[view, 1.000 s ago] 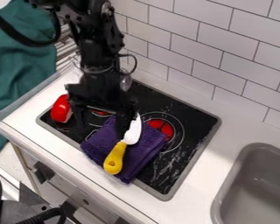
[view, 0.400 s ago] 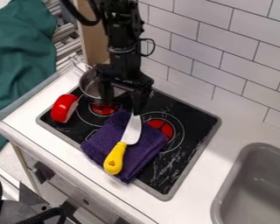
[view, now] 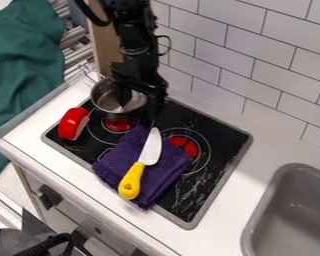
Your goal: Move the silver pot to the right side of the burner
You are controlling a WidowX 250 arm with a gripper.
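The gripper (view: 138, 108) is open at the right side of the silver pot (view: 104, 99). One finger (view: 123, 95) overlaps the pot's interior, and the other is past its right rim, over the black cooktop. Whether either touches the pot, I cannot tell. The pot stands at the back left of the cooktop (view: 219, 134), behind the left burner (view: 119, 124), with part of its rim hidden by the gripper. To the right is the other red burner (view: 184, 144).
A folded purple towel (view: 168, 173) lies across the front middle of the cooktop, with a yellow-handled knife (view: 131, 181) on it. A red object (view: 72, 124) sits at the left edge. The tiled wall (view: 246, 65) rises behind, and a grey sink (view: 296, 215) is at the right.
The gripper has moved back from above the towel to the pot's right side, lately shifting slightly left. The pot, hidden behind the arm at first, now shows. Towel and knife have not moved.
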